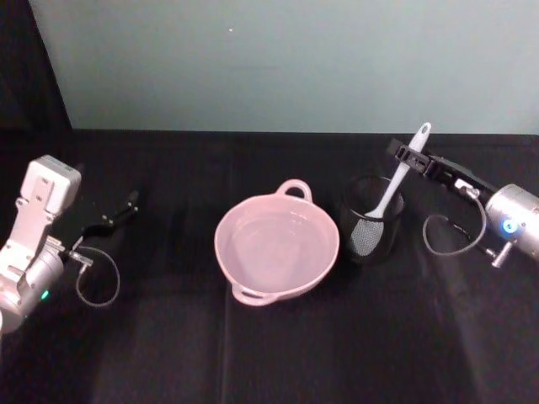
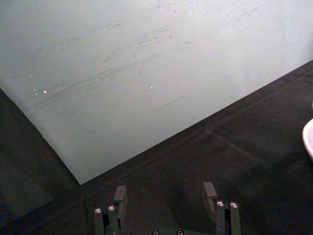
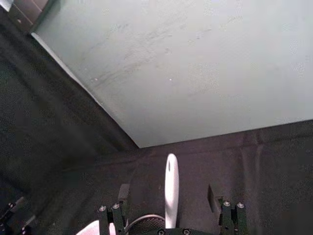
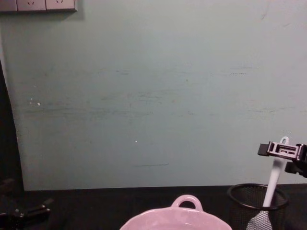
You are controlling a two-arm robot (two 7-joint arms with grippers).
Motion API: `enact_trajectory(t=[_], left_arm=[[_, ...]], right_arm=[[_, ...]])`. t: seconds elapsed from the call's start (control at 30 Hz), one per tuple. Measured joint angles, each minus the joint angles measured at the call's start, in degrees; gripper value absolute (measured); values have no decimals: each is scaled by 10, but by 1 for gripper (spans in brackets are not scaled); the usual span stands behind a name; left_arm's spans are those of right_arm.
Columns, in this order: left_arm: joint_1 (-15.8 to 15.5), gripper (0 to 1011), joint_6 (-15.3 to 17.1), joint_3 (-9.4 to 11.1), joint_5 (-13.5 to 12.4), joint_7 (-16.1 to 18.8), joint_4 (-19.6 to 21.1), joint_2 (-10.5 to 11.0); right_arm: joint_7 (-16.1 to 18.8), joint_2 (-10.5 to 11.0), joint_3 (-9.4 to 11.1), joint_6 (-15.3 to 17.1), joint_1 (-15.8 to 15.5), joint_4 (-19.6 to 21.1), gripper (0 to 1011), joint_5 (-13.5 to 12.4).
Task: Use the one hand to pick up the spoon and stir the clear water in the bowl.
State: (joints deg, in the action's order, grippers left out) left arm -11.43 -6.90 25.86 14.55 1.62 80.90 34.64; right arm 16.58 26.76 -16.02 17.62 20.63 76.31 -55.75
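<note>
On the black table [image 1: 278, 362], from the head camera: the pink bowl [image 1: 253, 252] near the middle, loop handle turned toward the far edge. Just beside it on the right, a black mesh cup [image 1: 383, 240]. Inside that cup, the spoon [image 1: 392, 189]: blade down against the mesh, handle leaning up toward the far right corner. Around the upper handle, the right gripper [image 1: 411, 156], at the end of an arm from the right edge. Toward the left edge, well apart from the bowl, the left gripper [image 1: 126, 206], low over the cloth, holding nothing.

From the left wrist: the left gripper [image 2: 165, 192] with fingers [image 2: 120, 194] spread wide, bare dark cloth between them; a sliver of the bowl [image 2: 309, 139] off to one side.

From the right wrist: the right gripper [image 3: 167, 195] with fingers [image 3: 123, 193] spread, one on each side of the spoon [image 3: 171, 181]. Handle upright in the gap, clear of both fingers: bracketed, not pinched. Close by, the rim of the cup [image 3: 142, 223].

From the chest: the bowl [image 4: 172, 221] at the near middle, loop handle at its back rim. To its right, the cup [image 4: 244, 211], with the spoon [image 4: 274, 182] slanting up out of it. Level with the handle tip, above the cup and off the table, the right gripper [image 4: 280, 149].
</note>
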Motion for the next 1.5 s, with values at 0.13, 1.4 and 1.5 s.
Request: enact_trajectory(t=[0.13,1.4,1.5], left_arm=[[0,1011,0,0,0,0,0,0],[0,1011,0,0,0,0,0,0],[0,1011,0,0,0,0,0,0]], right_arm=[[1,0,0,-1,0,0,1002,1],[1,13,-6,-18,-7,19,120,16],[5,22,-12,-32,-10,31,120,26]])
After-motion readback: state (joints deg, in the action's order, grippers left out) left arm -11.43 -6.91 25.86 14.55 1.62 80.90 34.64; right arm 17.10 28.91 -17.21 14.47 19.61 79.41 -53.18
